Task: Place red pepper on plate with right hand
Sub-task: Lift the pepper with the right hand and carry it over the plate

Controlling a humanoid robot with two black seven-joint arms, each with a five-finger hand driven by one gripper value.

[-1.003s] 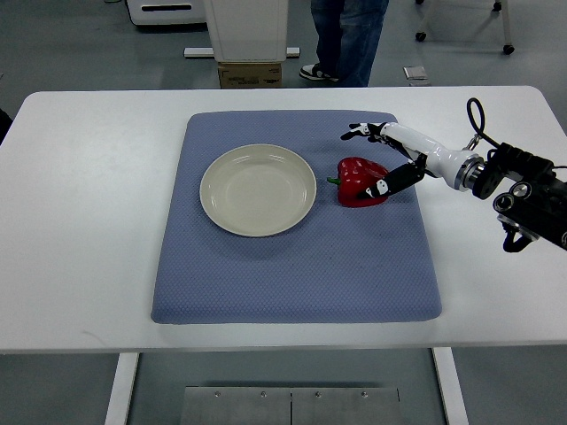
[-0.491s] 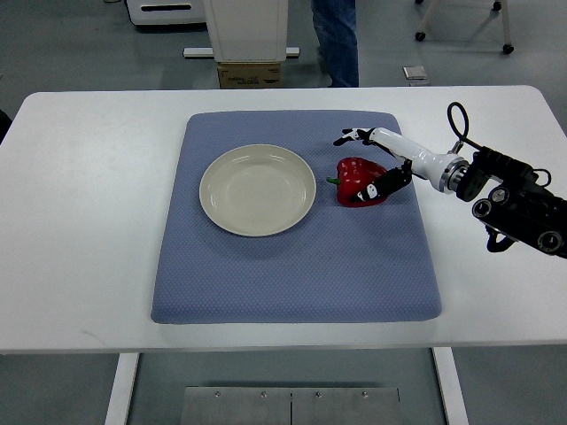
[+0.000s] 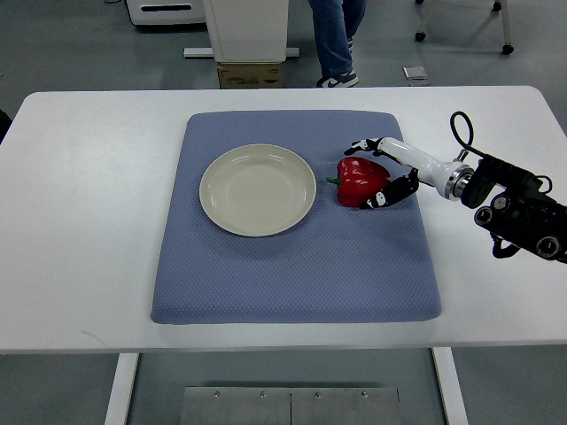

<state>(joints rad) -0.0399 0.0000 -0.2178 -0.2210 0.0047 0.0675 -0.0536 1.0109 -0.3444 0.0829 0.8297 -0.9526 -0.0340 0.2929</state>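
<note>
The robot's white-and-black right hand (image 3: pixel 383 173), reaching in from the right edge of the top view, cupped a glossy red bell pepper (image 3: pixel 361 181), its fingers (image 3: pixel 362 146) curved over the far side and the thumb pressed near the front, though the hand appeared still largely open around the vegetable, and a firm clamp could not be confirmed from this angle. The pepper lay on its side on a blue quilted fabric mat (image 3: pixel 292 266), its green stem pointing toward a round cream ceramic plate (image 3: pixel 258 189) just beside it to the left, the two not touching. The mat covered the middle of a white rectangular desk (image 3: pixel 80 221). Judging from the scene, the chief risk was slippage: the smooth, rounded skin of the pepper could squirt out from between thin fingertips if the hold sat only on its right flank, and a lift begun with a shallow hold could roll it off toward the mat's edge. A low carry could also catch the plate's raised rim and shove the dish sideways. By count, the view held one pepper, one plate, one mat, one desk and one robot hand; no left arm showed. Beyond the desk a person's legs (image 3: pixel 337 40) in jeans and sneakers stood on the floor near a brown cardboard box (image 3: pixel 250 75).
</note>
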